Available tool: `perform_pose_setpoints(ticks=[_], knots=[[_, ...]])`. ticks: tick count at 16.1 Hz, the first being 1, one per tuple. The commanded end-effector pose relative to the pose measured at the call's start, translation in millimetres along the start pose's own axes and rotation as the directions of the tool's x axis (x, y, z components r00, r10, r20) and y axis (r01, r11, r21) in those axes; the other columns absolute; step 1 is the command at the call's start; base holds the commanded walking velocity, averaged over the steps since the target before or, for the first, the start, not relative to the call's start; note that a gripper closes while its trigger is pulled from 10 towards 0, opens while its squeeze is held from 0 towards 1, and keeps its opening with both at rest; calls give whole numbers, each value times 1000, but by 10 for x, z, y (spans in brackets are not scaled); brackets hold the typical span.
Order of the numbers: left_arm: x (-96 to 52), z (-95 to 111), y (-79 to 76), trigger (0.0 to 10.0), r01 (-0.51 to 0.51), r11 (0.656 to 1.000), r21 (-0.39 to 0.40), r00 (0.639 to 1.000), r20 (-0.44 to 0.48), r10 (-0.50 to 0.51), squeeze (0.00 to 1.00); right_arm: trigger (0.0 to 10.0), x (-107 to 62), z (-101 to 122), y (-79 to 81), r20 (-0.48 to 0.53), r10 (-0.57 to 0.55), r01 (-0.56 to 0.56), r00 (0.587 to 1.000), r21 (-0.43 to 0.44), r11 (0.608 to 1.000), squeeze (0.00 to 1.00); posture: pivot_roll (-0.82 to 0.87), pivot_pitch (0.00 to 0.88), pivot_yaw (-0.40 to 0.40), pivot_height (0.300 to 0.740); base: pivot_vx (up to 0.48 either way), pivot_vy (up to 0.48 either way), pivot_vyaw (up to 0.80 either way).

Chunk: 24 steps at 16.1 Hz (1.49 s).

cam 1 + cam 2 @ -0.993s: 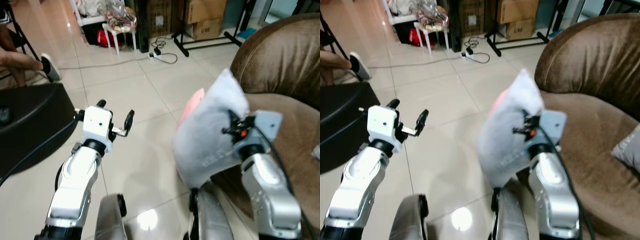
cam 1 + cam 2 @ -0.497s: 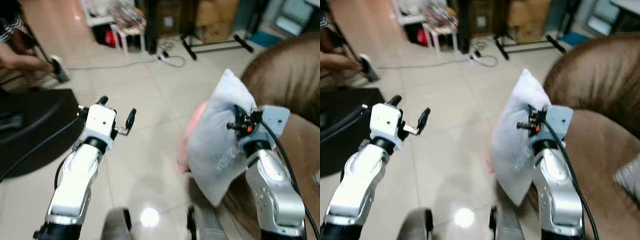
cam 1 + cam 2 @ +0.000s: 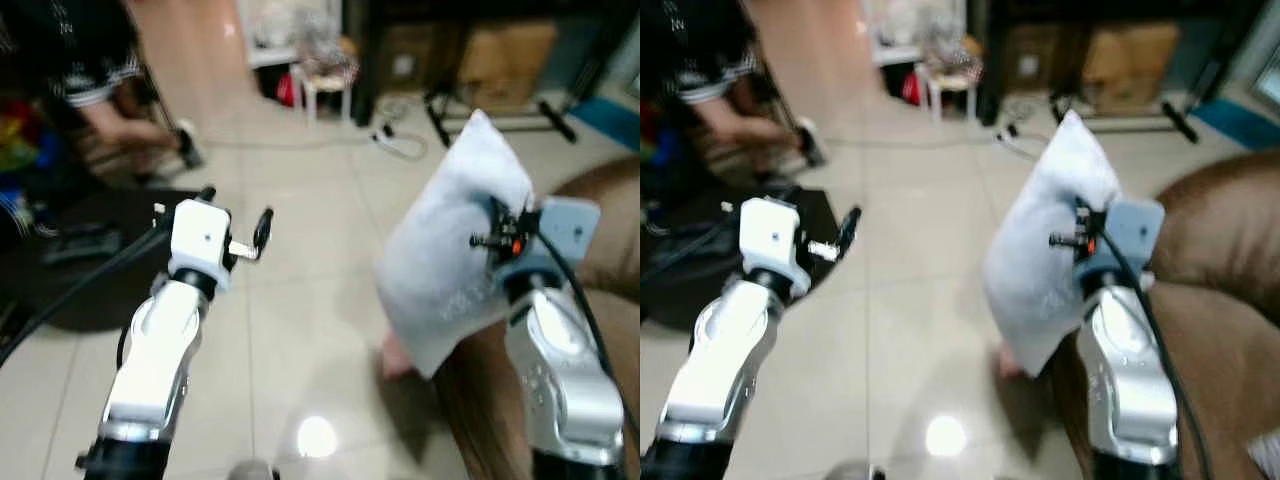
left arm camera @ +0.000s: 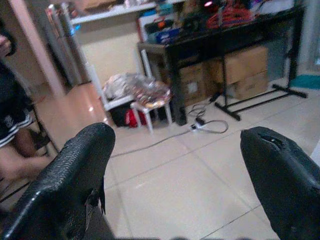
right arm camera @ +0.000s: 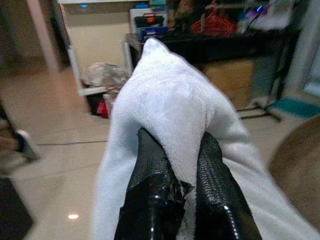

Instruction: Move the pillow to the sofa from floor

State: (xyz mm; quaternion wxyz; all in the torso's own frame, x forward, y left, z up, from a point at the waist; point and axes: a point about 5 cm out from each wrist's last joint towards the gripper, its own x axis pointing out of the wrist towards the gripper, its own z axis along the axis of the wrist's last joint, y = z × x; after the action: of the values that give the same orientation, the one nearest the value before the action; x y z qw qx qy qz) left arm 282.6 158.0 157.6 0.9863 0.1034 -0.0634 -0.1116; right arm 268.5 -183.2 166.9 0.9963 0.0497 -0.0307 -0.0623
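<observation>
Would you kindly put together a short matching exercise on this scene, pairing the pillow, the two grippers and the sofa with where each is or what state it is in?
Column one:
1. pillow
2. left gripper
3. right gripper
4. sofa

Column two:
A. open, holding nothing
B. brown, at the robot's right
C. lifted clear of the tiled floor
D. shut on white fabric

Pairs: 1-C, 2-A, 3-D, 4-B

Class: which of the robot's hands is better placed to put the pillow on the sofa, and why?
The right hand: it already grips the white pillow, beside the brown sofa. The left hand is open, over the floor.
</observation>
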Motion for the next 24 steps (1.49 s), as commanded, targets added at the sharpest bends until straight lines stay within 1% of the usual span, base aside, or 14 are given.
perform_pose_setpoints(ticks=[1, 3, 5, 6, 8, 11, 13, 14, 15, 17, 19, 21, 22, 24], knots=[[-16, -59, 35, 10000, 4, 1000, 10, 999, -44, -4, 188, 10000, -14, 7, -17, 11, -9, 9, 1000, 48, 999, 0, -73, 0, 0, 740, 0, 0, 0], [-36, -92, 52, 10000, 30, 1000, -2, 997, -69, -30, 169, 10000, -71, -175, 35, -59, 2, 1, 998, 45, 999, 0, -73, 0, 11, 740, 0, 0, 0], [-38, -109, 37, 10000, 50, 999, 21, 996, -79, -48, 169, 10000, -119, -288, 66, -92, 16, -9, 996, 74, 997, 0, -76, 0, 21, 740, 0, 0, 0], [-20, -130, 51, 10000, 38, 998, 41, 995, -91, -34, 180, 10000, -150, -396, 58, -141, -4, 16, 990, 85, 996, 0, -79, 0, 31, 740, 0, 0, 0], [4, -169, 106, 10000, 2, 1000, 8, 993, -115, -1, 200, 10000, -166, -498, -19, -176, -71, 82, 982, 52, 995, 0, -86, 0, 39, 740, 0, 0, -647], [20, -174, 138, 10000, -10, 1000, -6, 993, -120, 9, 204, 10000, -145, -494, -13, -178, -72, 90, 981, 97, 991, 0, -91, 0, 45, 740, 0, 0, -777], [5, -182, 118, 10000, 9, 1000, 5, 993, -117, -8, 184, 10000, -152, -495, 1, -178, -68, 86, 982, 100, 991, 0, -87, 0, 42, 740, 0, 0, -775], [13, -159, 127, 10000, -1, 999, 39, 996, -85, 5, 176, 10000, -152, -496, 6, -178, -67, 86, 982, 98, 991, 0, -86, 0, 42, 740, 0, 0, -775], [20, -152, 143, 10000, -25, 999, 32, 998, -64, 27, 173, 10000, -148, -492, 18, -177, -63, 81, 982, 100, 992, 0, -86, 0, 42, 740, 0, 0, -781], [20, -158, 163, 10000, -48, 999, 13, 997, -55, 48, 169, 10000, -138, -486, 9, -171, -74, 76, 982, 5, 997, 0, -86, 0, 40, 740, 0, 0, -772], [15, -164, 161, 10000, -43, 999, 11, 997, -56, 44, 173, 10000, -131, -468, 17, -153, -60, 65, 986, 26, 998, 0, -80, 0, 37, 740, 0, 0, -769], [23, -117, 188, 10000, -116, 992, 43, 993, 31, 115, 176, 10000, -94, -448, 19, -138, -77, 83, 987, 38, 996, 0, -75, 0, 32, 740, 0, 0, -775], [26, -116, 200, 10000, -139, 988, 62, 990, 43, 137, 176, 10000, -89, -444, 23, -137, -76, 81, 988, 29, 996, 0, -75, 0, 32, 740, 0, 0, -775], [28, -124, 202, 10000, -149, 988, 44, 988, 39, 147, 184, 10000, -81, -431, 19, -121, -93, 93, 988, -10, 996, 0, -75, 0, 30, 740, 0, 0, -775]])
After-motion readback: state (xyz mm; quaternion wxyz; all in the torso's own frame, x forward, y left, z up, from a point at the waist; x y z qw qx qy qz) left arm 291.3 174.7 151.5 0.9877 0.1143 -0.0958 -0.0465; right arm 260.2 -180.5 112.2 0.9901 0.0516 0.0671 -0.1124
